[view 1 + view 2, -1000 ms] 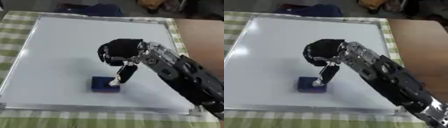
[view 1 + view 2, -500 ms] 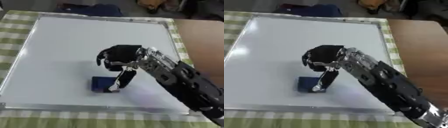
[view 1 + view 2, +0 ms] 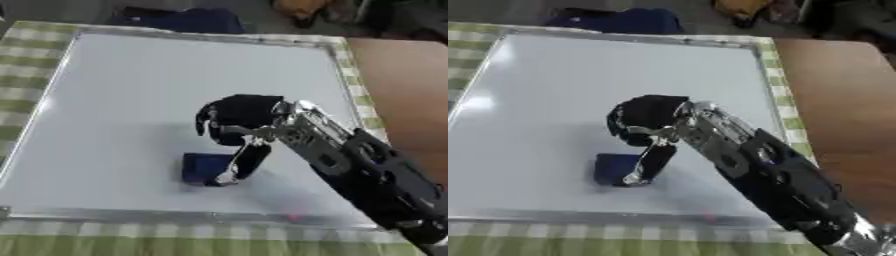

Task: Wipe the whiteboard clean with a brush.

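Note:
The whiteboard [image 3: 131, 90] lies flat on a green checked cloth, and its surface looks white. A small dark blue brush [image 3: 205, 168] lies flat on the board's near middle. My right hand [image 3: 241, 116] hovers just above and to the right of the brush, its arm coming in from the lower right. The fingers [image 3: 208, 125] are curled above the brush's far edge with a gap below them. One straight digit [image 3: 247, 162] reaches down to the brush's right side. A tiny red mark [image 3: 293, 217] sits at the board's near frame. My left hand is out of sight.
The board's metal frame [image 3: 175, 215] runs along the near edge over the green checked cloth [image 3: 131, 242]. A brown tabletop [image 3: 402, 75] lies to the right. A dark blue bag [image 3: 179, 20] lies beyond the far edge.
My right hand has stayed just above the brush. The brush has stayed where it was.

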